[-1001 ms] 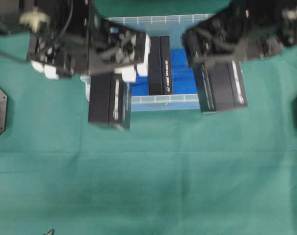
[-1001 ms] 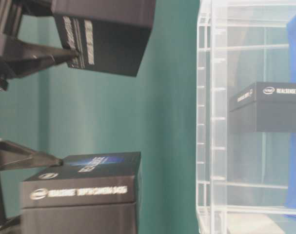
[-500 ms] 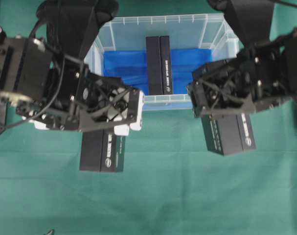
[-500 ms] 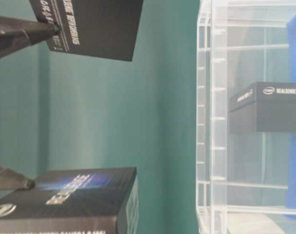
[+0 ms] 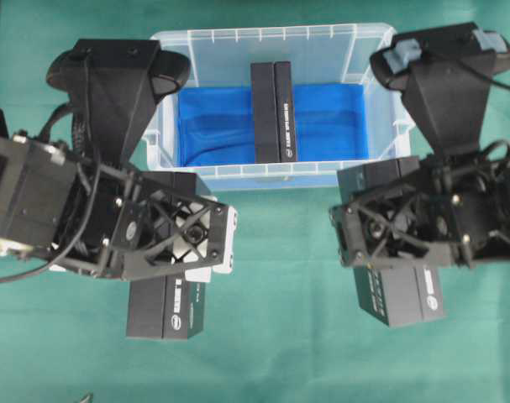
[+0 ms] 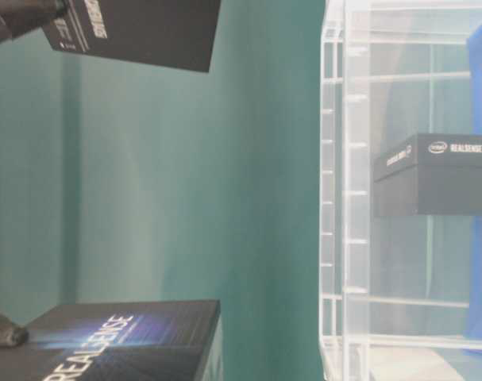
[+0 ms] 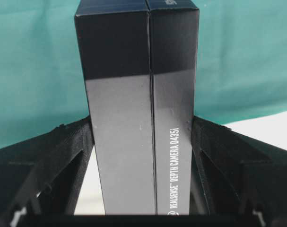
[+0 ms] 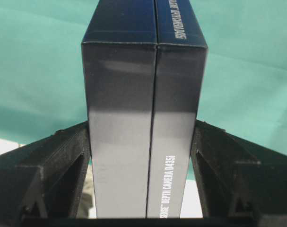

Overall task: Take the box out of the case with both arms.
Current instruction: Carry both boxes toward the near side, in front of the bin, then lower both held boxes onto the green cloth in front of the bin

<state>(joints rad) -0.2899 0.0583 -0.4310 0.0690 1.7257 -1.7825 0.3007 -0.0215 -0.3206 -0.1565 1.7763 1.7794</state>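
Swung outward and toward the near edge of the table since a second ago — both arms, each carrying its black box clear of the case [image 5: 271,42], where earlier both hung at the case's front wall. On the left: left gripper [image 5: 181,252], black lattice with white parts, clamped on the left box [image 5: 164,309], which sticks out beneath it over the green cloth [image 5: 271,336]. Seen from the left wrist: fingers [image 7: 63,151] pressed against both long sides of that box, "DEPTH CAMERA D435i" legible along its face. Centre, at the far side: clear plastic case with ribbed rim and blue lining [image 5: 212,126], a third black box [image 5: 273,111] standing on edge inside, apart from the side walls; from table level, same box [image 6: 435,175] visible through the translucent wall. On the right: right gripper [image 5: 389,239], all black, closed on the right box [image 5: 403,294], held just in front of the case's right corner. Right wrist view — fingers [image 8: 58,156] tight on both flanks of the box, green cloth beyond.
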